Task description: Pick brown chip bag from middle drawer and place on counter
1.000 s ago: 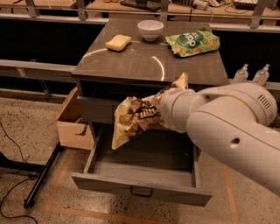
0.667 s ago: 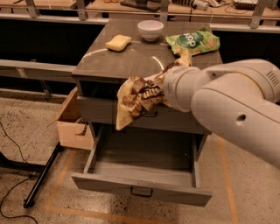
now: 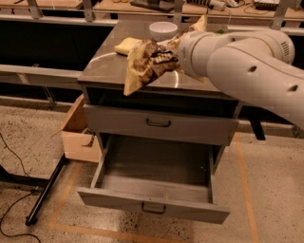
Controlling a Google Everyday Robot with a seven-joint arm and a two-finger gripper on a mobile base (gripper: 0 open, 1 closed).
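Speckled grey floor lies under a set of grey drawers, and long work tables stand along the back at 12 o'clock. On top of the drawers is the counter, shiny and grey-brown.

A big white robot arm reaches in from 3 o'clock. Its gripper is over the middle of the counter, close to the front edge. The gripper is closed on the brown chip bag and holds it by the middle, with one end pointing to 2 o'clock. The bag is tilted. Its other end points down to 7 o'clock and hangs a little past the front edge of the counter. I cannot tell if the bag touches the counter.

A white bowl sits at the back of the counter, at 12 o'clock from the bag. A yellow sponge lies just beside the bag at 11 o'clock, and the bag hides part of it.

At 6 o'clock from the bag, the middle drawer is pulled far out. It is wide and flat, with a low front and a small dark handle. Above it is a taller drawer, pushed in, with its own dark handle.

A cardboard box with an open flap sits on the floor at 9 o'clock from the drawers, touching their side. A black pole lies slanted on the floor at 8 o'clock. Tan tape lines mark the floor around the drawers.
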